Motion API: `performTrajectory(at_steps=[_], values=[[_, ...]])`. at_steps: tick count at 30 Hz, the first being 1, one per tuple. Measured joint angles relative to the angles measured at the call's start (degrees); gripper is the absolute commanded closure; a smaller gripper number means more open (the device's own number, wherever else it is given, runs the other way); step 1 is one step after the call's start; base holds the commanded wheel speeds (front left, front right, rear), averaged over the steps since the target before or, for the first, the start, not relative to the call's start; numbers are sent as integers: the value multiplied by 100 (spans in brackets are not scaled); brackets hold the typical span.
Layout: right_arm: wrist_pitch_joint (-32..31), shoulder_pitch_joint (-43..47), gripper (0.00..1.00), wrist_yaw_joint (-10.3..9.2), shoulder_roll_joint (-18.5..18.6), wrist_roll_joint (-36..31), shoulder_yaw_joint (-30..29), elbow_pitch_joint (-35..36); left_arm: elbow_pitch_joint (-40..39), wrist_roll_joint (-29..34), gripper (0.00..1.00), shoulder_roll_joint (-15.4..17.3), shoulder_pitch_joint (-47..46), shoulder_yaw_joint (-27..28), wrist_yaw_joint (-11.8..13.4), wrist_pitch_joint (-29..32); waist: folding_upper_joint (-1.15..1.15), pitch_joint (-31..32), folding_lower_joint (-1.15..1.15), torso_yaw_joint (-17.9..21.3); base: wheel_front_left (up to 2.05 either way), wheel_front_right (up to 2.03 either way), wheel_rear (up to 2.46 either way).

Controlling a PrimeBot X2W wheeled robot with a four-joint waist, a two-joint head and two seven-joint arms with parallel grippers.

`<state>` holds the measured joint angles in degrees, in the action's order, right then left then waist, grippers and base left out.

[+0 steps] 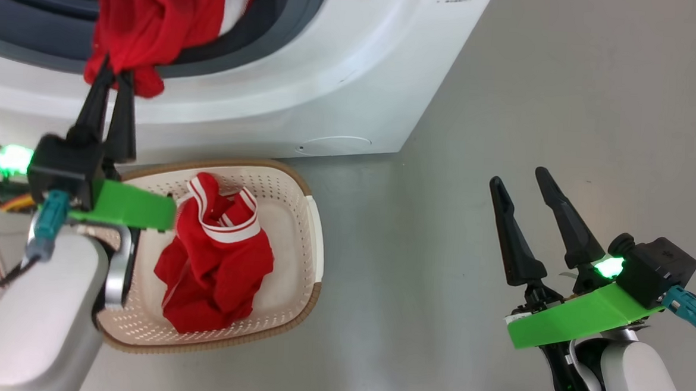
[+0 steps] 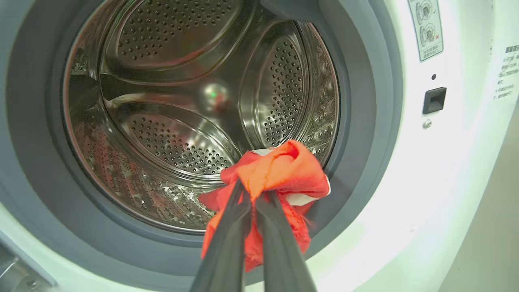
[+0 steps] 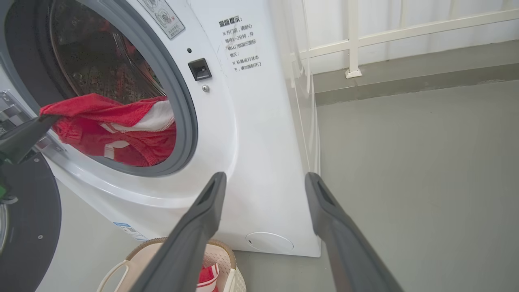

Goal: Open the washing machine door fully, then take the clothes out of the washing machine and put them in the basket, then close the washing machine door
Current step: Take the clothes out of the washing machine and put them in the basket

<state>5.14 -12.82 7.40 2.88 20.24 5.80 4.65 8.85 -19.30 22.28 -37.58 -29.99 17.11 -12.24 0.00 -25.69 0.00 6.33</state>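
Left fingers (image 1: 100, 99): pressed shut on a bunched fold of a red garment (image 1: 148, 24) at the mouth of the washing machine (image 1: 342, 88).
Right fingers (image 1: 513, 228): spread wide with nothing held, well off the machine's right front corner, above the floor.
Held garment: draped over the lower lip of the machine's opening, part inside the drum and part outside.
Basket (image 1: 316, 235): set on the floor just in front of the machine, with a second red garment (image 1: 216, 266) lying inside.
Slip risk: only a small fold appears to be pinched, so the cloth could be pulled free by its own weight.
Snag risk: the trailing part could be caught on the machine's grey rubber ring (image 2: 365, 142).
Drop risk: the floor between machine and basket could be hit if the release is made early.
Hard to tell: how much cloth is clamped, and whether more laundry is left low in the drum.
Cut off: the door (image 3: 28, 219), glimpsed as a dark disc left of the machine.
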Motion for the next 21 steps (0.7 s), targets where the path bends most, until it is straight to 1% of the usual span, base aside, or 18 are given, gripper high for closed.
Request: performTrajectory(at_steps=[9,21], values=[[-2,18,0,0,2,-1,-74,11,-739,-5,100,137,569,8,337,92,0,160,0,-141,0,0,0],[-59,252,0,0,3,-51,-129,55,-1614,41,100,316,1142,3,658,158,0,368,0,-332,0,0,0]])
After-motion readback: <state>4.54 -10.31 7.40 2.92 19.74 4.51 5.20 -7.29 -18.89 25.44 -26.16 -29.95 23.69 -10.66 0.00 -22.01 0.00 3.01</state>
